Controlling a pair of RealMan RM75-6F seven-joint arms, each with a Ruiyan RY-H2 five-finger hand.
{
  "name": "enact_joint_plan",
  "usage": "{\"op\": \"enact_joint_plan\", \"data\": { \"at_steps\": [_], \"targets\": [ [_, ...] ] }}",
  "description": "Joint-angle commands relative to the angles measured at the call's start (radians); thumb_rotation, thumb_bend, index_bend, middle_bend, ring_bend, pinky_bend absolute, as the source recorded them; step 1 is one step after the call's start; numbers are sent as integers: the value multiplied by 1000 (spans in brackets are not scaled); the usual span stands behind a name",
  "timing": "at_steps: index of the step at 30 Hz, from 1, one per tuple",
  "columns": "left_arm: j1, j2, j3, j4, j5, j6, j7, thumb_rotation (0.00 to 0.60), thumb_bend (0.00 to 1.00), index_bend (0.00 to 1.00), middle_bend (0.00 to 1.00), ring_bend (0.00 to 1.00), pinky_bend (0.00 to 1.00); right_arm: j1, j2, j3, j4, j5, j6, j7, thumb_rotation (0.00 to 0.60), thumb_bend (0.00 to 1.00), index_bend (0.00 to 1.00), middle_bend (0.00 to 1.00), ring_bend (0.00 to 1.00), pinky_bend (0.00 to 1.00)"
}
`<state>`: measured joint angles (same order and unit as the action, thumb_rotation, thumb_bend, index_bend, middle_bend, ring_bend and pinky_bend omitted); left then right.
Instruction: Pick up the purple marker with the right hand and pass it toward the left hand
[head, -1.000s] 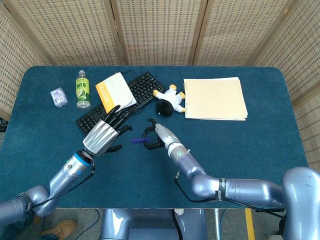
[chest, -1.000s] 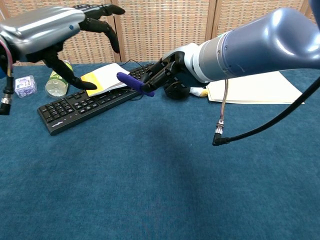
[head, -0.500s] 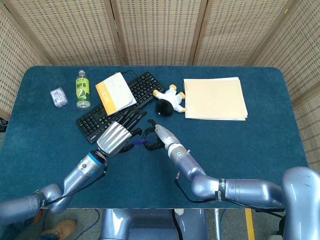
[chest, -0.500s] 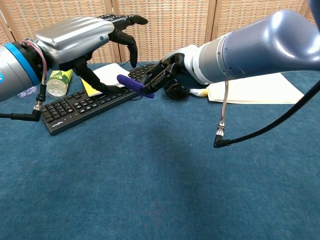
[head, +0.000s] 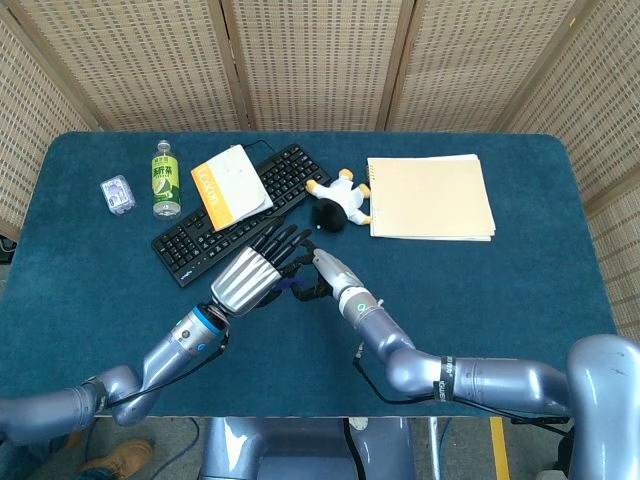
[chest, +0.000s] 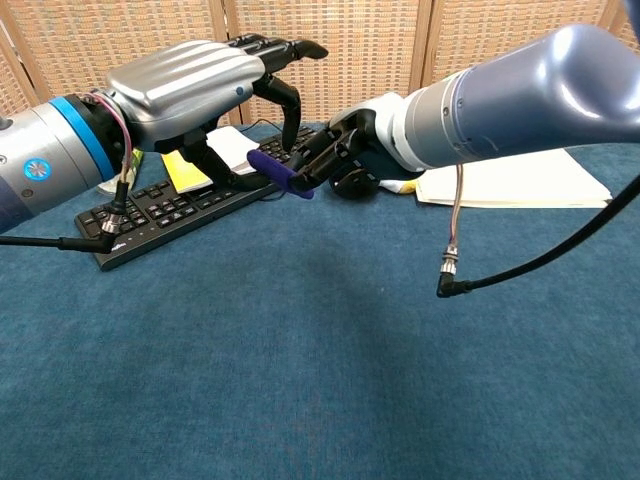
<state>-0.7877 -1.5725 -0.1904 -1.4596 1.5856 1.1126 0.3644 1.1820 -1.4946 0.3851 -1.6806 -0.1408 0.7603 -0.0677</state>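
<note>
My right hand (head: 322, 273) (chest: 345, 148) pinches the purple marker (chest: 279, 173) by one end and holds it above the blue table, its free end pointing left. In the head view only a sliver of the marker (head: 296, 286) shows beside the silver back of my left hand (head: 250, 274). My left hand (chest: 205, 85) hovers over the marker's free end with its fingers spread and arched over it. Whether any finger touches the marker is not clear.
A black keyboard (head: 215, 222) (chest: 150, 211) lies behind the hands with an orange-and-white booklet (head: 228, 182) on it. A green bottle (head: 165, 180), a small clear packet (head: 117, 193), a plush toy (head: 338, 200) and a tan notebook (head: 430, 197) stand further back.
My left hand has moved right, toward the marker, and now arches over its free end. My right hand has kept the marker nearly still.
</note>
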Motion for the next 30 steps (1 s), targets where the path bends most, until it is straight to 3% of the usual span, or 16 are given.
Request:
{"op": "enact_joint_plan", "data": {
  "at_steps": [1,30],
  "targets": [
    [-6,-3,2,-3,-7,-6,15,600,285,515,0,0,0,-1,2,0,-2,-2,-1,2,600,645,640,39,0,0],
    [-21,-17,7,9,-47,5,72,600,351,558,0,0,0,-9,17,-13,-6,-22,-16,25,600,666,644,39,0,0]
  ]
}}
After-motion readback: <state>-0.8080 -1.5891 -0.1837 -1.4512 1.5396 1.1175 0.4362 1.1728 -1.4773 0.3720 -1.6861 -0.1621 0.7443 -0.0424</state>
